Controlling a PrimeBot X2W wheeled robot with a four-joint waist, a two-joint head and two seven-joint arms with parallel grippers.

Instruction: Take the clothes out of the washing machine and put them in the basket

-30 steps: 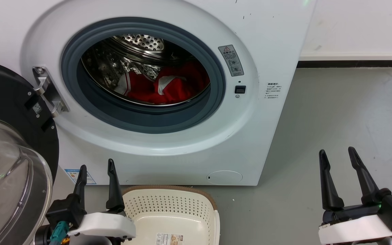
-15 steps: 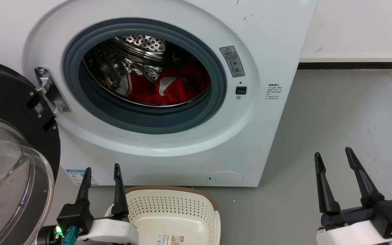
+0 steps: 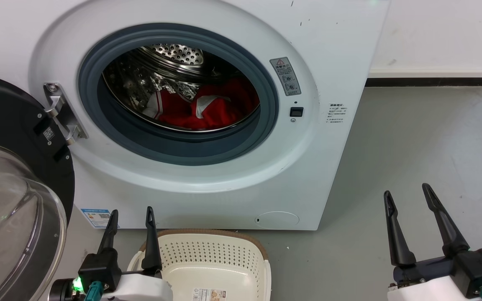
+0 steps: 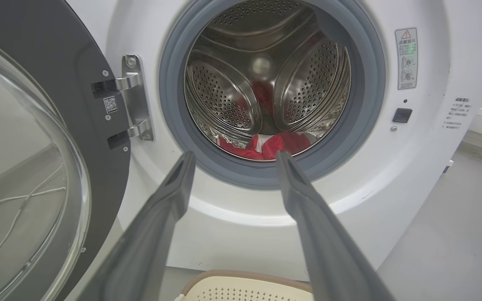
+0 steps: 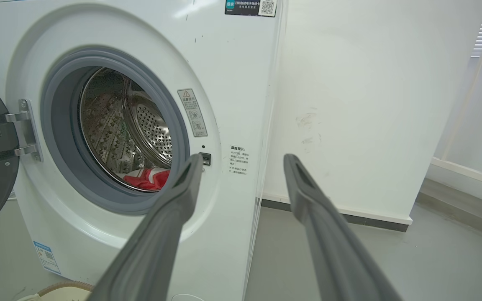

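- Two end effectors, both spread & empty: L end effector (image 3: 132,210) lower left of head view, R end effector (image 3: 406,190) lower right.
- Red clothes (image 3: 207,110) lie at drum bottom inside washing machine (image 3: 224,196), upper centre; the pile runs left-right.
- L looks nearer, aimed at the porthole; basket (image 3: 211,231) just beside it.

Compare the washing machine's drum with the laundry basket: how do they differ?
The drum is shiny round steel; the basket is cream plastic, rounded-rectangular, with a brown rim. The drum opens forward; the basket opens upward. The drum holds the red clothes; the basket's bottom bears a paper label. Both have perforated walls.
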